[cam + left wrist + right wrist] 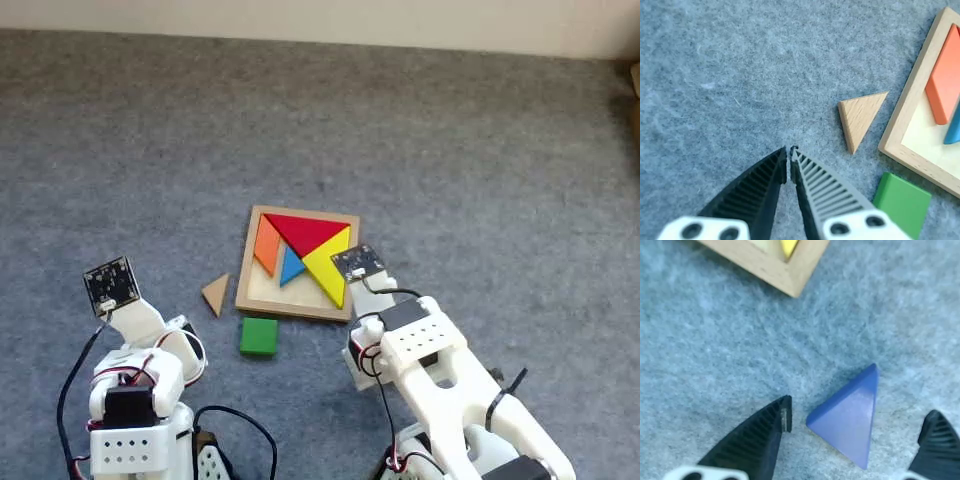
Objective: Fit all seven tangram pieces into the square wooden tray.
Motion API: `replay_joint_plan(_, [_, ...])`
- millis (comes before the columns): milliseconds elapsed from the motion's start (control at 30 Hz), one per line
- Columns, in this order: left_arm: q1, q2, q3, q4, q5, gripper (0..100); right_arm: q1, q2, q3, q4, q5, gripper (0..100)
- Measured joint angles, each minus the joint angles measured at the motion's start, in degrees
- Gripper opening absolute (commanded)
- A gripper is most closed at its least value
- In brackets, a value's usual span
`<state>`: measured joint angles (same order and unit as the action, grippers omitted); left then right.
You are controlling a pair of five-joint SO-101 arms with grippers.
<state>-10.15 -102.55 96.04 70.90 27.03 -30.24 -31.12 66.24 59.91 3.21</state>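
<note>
Square wooden tray (290, 309) sits mid-table on grey carpet, holding red (305, 232), orange (267, 247), small blue (291, 267) and yellow (328, 266) pieces. Wooden triangle (216, 293) lies just off the tray's left edge, green square (259, 335) near its front left corner. Left gripper (790, 150) is closed with tips touching, empty, over bare carpet near the wooden triangle. Right gripper (859, 415) is spread wide, straddling a blue triangle (848, 416) on the carpet just off a tray corner, fingers not touching it.

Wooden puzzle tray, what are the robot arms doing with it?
They are filling the square wooden tray with tangram pieces. Red, orange, blue and yellow pieces lie inside it. The right claw is open around a blue triangle on the grey carpet. The left claw is shut near a plain wooden triangle and a green square block.
</note>
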Motion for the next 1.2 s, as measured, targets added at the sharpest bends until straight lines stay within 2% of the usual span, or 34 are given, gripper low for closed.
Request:
replay_joint_plan(167, [0.0, 0.0, 0.0, 0.0, 0.0, 4, 0.8, 0.0, 0.0, 0.3, 0.0, 28.9])
replay_joint_plan(467, [0.0, 0.0, 0.0, 0.0, 0.0, 4, 1.1, 0.0, 0.0, 2.3, 0.4, 28.8])
replay_joint_plan(633, [0.0, 0.0, 0.0, 0.0, 0.0, 4, 1.1, 0.0, 0.0, 6.0, 5.5, 28.8])
replay_joint_plan(1200, [0.0, 0.0, 0.0, 0.0, 0.0, 4, 1.1, 0.0, 0.0, 3.3, 6.4, 28.6])
